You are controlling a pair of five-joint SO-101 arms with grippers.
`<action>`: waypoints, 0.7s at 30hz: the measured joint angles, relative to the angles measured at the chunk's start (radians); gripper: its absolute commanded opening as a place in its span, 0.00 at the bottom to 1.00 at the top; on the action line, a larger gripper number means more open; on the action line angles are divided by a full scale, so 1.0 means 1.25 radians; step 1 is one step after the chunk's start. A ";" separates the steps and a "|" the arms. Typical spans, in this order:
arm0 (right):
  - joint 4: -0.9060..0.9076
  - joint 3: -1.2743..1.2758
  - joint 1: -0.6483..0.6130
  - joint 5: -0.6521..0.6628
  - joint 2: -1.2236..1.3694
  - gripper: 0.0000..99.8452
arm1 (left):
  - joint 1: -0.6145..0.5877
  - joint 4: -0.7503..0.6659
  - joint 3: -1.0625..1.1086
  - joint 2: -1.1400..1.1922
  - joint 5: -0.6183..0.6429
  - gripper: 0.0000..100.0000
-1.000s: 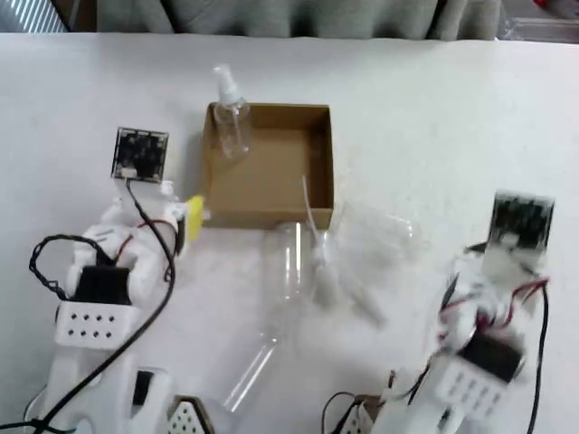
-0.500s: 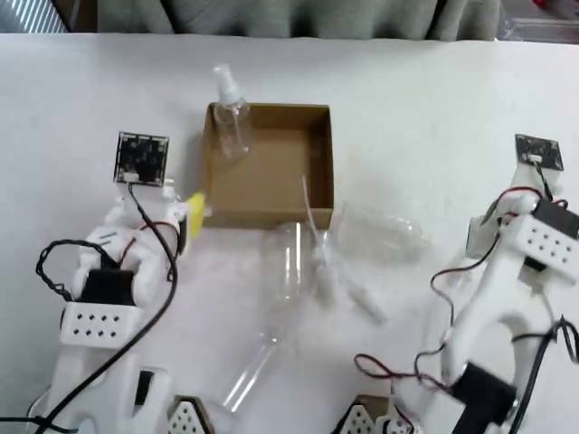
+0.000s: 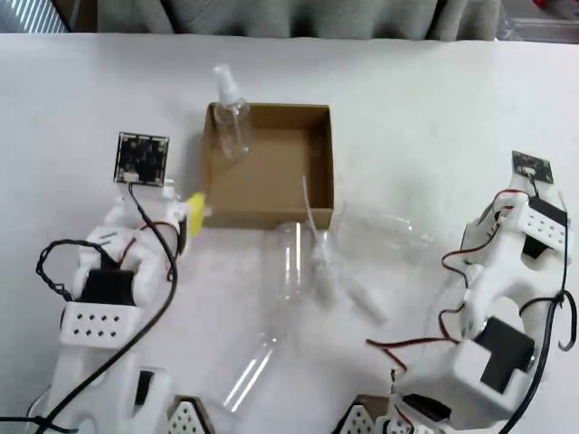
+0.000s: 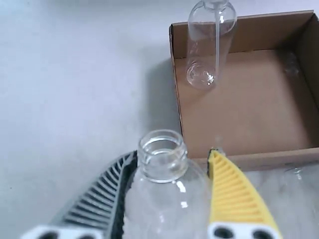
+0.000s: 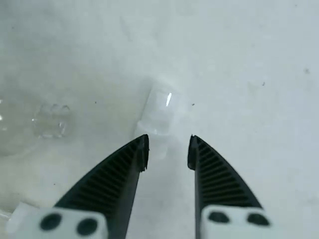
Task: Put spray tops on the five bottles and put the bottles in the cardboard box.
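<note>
L gripper [image 4: 173, 155] clenched on open bottle [image 4: 160, 184]: grey and yellow fingers either side, just under neck. Neck up, no top on. Held outside box [image 4: 239, 99], just beside wall nearest arms, at its left corner. Yellow finger [image 3: 194, 212] near the cardboard in high view.

Topped bottle [image 3: 232, 116] leaning in box's far-left corner, base down inside, sprayer sticking over far rim. Dip tube visible through clear body in L wrist view.

R gripper [image 5: 167, 145] released, jaws apart, nothing btwn them, pointing down at table [image 5: 259, 59]. Small clear piece [image 5: 160, 115] lying just past fingertips, touching neither; prob a spray part, can't tell for sure. Faint bottle [image 5: 37, 124] nearby on table, outline only.

R arm [image 3: 502, 298] at table's right side, well apart from box.

Btwn arms, just in front of box:
- lying bottle [image 3: 286, 260] on its side, lengthwise toward box
- second bottle [image 3: 384, 226] on its side near box's right corner
- spray top [image 3: 323, 264] btwn the two, thin tube reaching up against box wall
- white bit [image 3: 366, 300] near spray top, flat on table
- long clear piece [image 3: 251, 366] closer to arm bases, type unclear
</note>
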 measured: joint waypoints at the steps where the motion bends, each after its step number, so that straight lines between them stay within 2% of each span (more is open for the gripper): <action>1: -0.001 -0.007 0.001 -0.014 0.016 0.17 | 0.000 0.000 0.000 0.000 0.000 0.02; 14: 0.006 -0.065 -0.015 -0.039 0.080 0.16 | 0.000 0.000 0.000 0.000 0.000 0.02; 21: 0.050 -0.079 -0.018 -0.101 0.070 0.16 | 0.000 0.000 0.000 0.000 0.000 0.02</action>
